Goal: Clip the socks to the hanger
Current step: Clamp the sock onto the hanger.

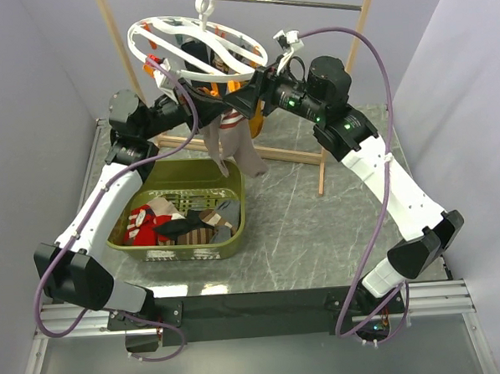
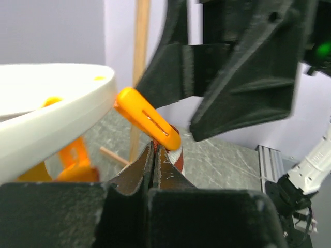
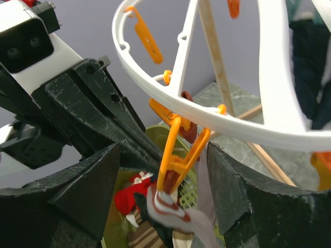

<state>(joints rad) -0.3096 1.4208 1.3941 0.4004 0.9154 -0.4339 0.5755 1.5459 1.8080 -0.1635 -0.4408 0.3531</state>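
L hand (image 2: 153, 155) is closed tight on the socks (image 1: 235, 142), pinching the red/white striped cuff betw. its fingers, right under an orange clip (image 3: 176, 155). The clip hangs from the rim of the hanger (image 1: 154, 29), and in the R wrist view its lower end bites the striped cuff. The taupe sock bodies dangle below the ring, above the far edge of a green basket (image 1: 179, 251).

R hand (image 3: 161, 150) is open. Its 2 fingers stand either side of the clip w/ a gap on both sides, so it grips nothing. Both hands meet nose to nose under the near edge of the ring, L from the left and R from the right.

The hanger's hook is up on the top bar of a wooden rack (image 1: 118, 43) at the back of the grey marbled surface (image 1: 319, 225). More orange clips sit round the ring. A dark item hangs behind, inside the ring, but can't tell what it is.

The basket sits front-left on the surface, w/ loose socks (image 1: 147, 222) inside: red/white, brown striped, dark.
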